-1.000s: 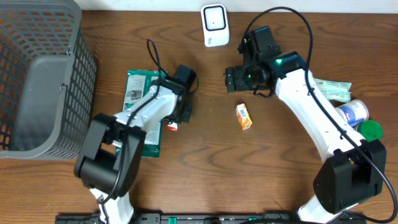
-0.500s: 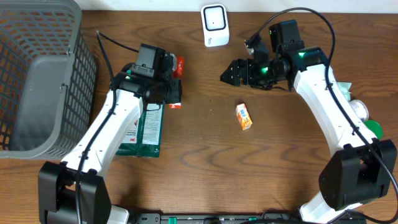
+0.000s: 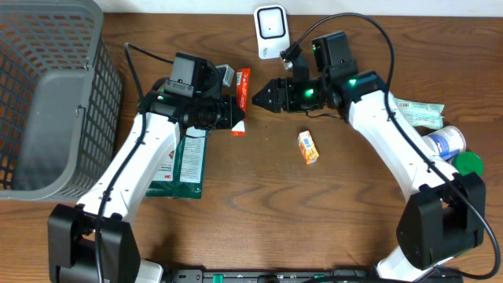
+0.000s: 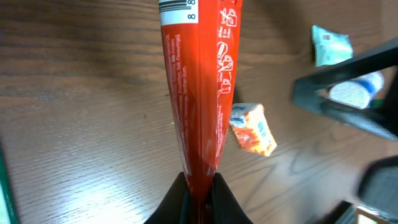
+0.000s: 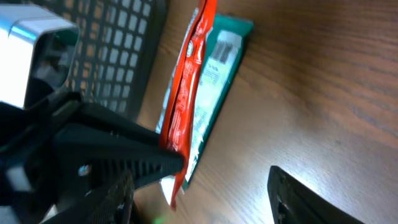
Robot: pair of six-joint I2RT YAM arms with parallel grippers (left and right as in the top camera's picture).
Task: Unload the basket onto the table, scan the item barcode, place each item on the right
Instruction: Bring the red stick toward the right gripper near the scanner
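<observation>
A long red packet point(image 3: 240, 101) hangs above the table, with my left gripper point(image 3: 228, 112) shut on one end of it. In the left wrist view the red packet point(image 4: 196, 93) runs up from the pinching jaws point(image 4: 199, 194), and its barcode point(image 4: 178, 9) shows at the far end. My right gripper point(image 3: 258, 98) points left, its tips right beside the packet. In the right wrist view the red packet point(image 5: 188, 87) meets the tip of one dark finger point(image 5: 124, 158), and the jaws stand wide open. The white scanner point(image 3: 271, 31) stands at the table's back edge.
A green packet point(image 3: 185, 157) lies flat under the left arm. A small orange box point(image 3: 308, 147) lies mid-table. A grey basket point(image 3: 47, 102) fills the left side. A tube point(image 3: 416, 114), a can point(image 3: 445, 141) and a green lid point(image 3: 468, 163) sit at the right.
The left arm lifted the red packet off the table and carried it right, toward the scanner. The right gripper swung left to meet the packet, its jaws narrowing.
</observation>
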